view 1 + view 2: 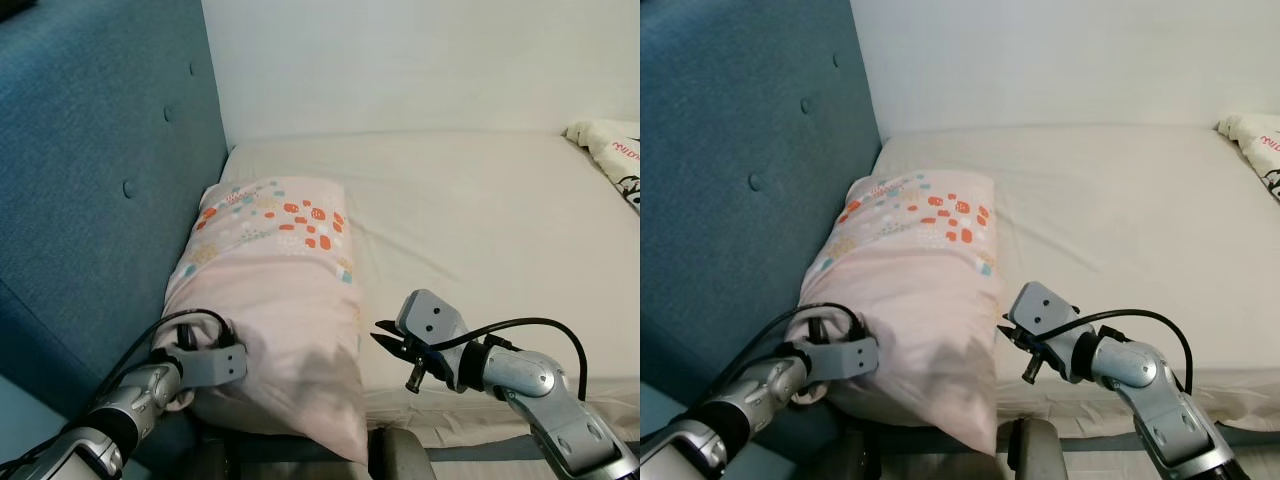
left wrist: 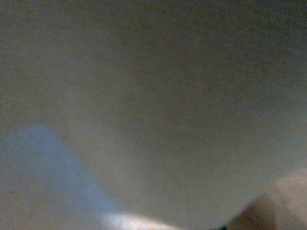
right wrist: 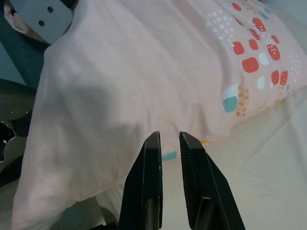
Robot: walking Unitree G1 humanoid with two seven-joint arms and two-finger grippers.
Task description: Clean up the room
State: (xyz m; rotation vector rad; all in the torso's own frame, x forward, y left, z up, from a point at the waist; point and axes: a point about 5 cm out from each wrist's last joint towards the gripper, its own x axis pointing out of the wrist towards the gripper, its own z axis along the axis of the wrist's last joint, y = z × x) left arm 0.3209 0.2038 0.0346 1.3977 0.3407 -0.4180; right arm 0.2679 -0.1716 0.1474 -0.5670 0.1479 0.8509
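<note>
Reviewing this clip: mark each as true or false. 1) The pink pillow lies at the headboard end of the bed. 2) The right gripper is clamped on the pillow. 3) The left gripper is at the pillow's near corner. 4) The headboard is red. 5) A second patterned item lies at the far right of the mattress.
1) True: the pink pillow lies against the headboard.
2) False: the right gripper sits beside the pillow's edge, fingers nearly together with nothing between them.
3) True: the left gripper is at that corner.
4) False: it is blue.
5) True: a patterned item lies there.
</note>
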